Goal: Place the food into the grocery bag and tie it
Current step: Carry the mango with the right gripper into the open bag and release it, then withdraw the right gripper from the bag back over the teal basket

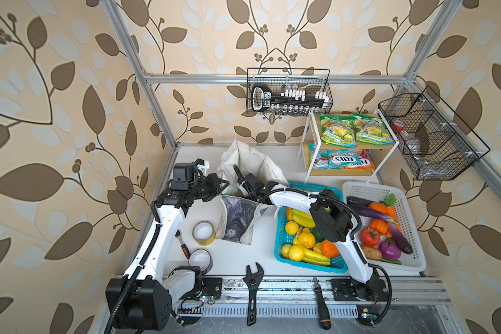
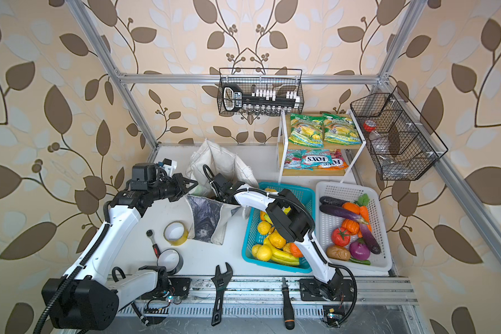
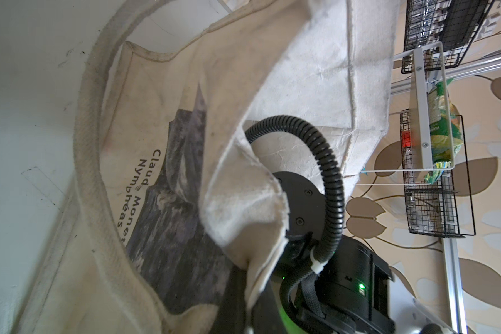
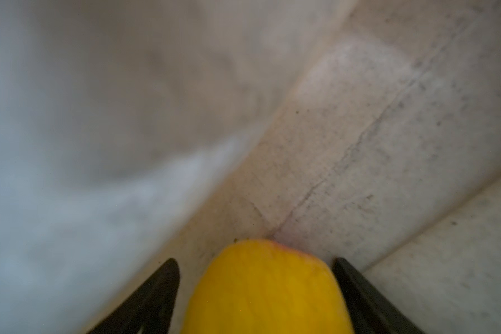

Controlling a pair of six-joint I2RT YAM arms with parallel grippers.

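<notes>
The grocery bag (image 1: 237, 215) (image 2: 206, 215), off-white with a dark printed panel, stands at mid-table. My left gripper (image 1: 225, 185) (image 2: 195, 184) is shut on the bag's rim fabric (image 3: 252, 277) and holds the mouth open. My right arm (image 1: 289, 196) reaches into the bag, so its fingers are hidden in both top views. In the right wrist view my right gripper (image 4: 255, 260) stands open deep inside the bag, a yellow citrus fruit (image 4: 266, 292) between its fingers with a gap on each side. Two green snack packets (image 1: 339, 130) (image 1: 370, 130) lie on the shelf's top.
A blue basket (image 1: 281, 256) of toy fruit (image 1: 305, 238) sits right of the bag, a white basket (image 1: 417, 260) of toy vegetables beyond it. Tape rolls (image 1: 204, 232) (image 1: 201, 258), a ratchet (image 1: 182, 244), a wrench (image 1: 253, 286) and a screwdriver (image 1: 320, 300) lie in front. Wire baskets (image 1: 434, 138) hang above.
</notes>
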